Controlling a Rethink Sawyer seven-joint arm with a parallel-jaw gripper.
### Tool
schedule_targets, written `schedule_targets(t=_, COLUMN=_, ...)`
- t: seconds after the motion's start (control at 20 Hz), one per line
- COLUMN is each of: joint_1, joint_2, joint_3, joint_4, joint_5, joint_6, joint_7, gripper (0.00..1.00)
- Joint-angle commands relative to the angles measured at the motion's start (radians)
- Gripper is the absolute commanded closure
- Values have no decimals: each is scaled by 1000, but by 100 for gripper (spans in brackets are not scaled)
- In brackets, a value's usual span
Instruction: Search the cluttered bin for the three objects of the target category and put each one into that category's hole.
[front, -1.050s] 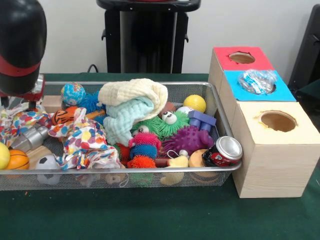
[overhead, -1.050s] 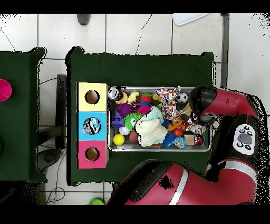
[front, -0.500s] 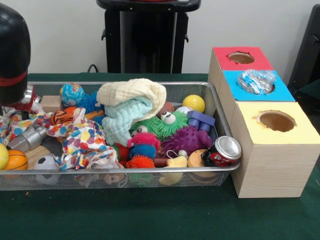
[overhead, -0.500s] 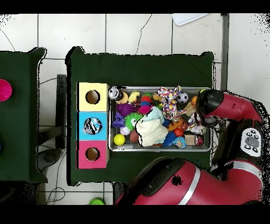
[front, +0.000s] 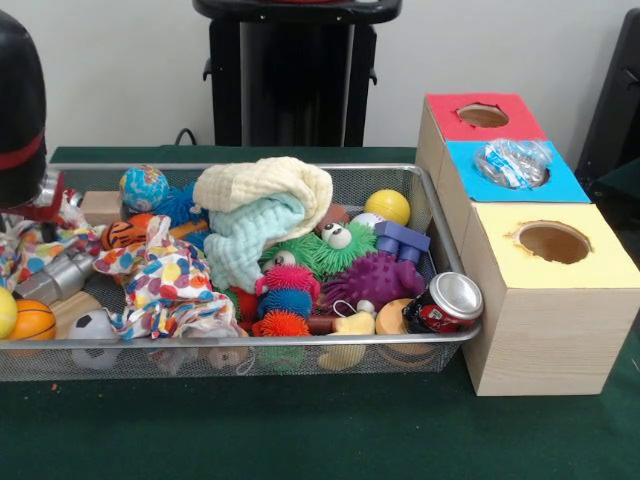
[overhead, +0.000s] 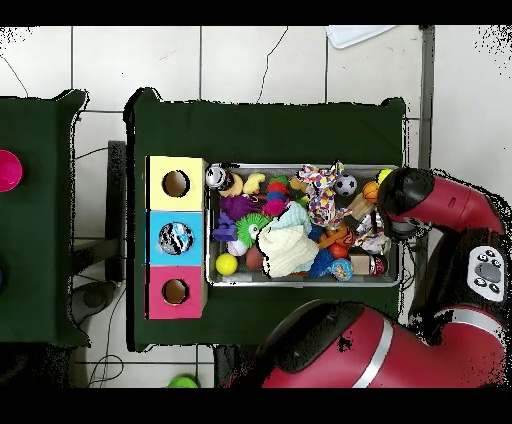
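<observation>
The arm (overhead: 440, 200) is hanging over the wire bin's (front: 300, 345) end farthest from the boxes, seemingly searching; whether its end effector is spread or pinching I cannot tell. The bin is holding cloths, balls, spiky toys and a crushed can (front: 447, 302). A crumpled plastic bottle (front: 513, 162) is sitting in the blue box's (front: 570, 185) hole. The next move calls for picking a matching item.
</observation>
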Motion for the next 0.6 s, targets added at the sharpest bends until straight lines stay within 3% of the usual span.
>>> schedule_targets(t=0.05, joint_1=-84, joint_2=175, joint_3=160, joint_4=46, joint_5=39, joint_6=-186, joint_7=105, gripper=0)
schedule_targets(t=0.4, joint_1=-59, joint_2=135, joint_3=128, joint_4=109, joint_5=141, joint_6=-164, joint_7=263, gripper=0)
schedule_targets(t=0.6, joint_1=-66, joint_2=127, joint_3=143, joint_4=137, joint_5=186, joint_6=-186, joint_7=272, gripper=0)
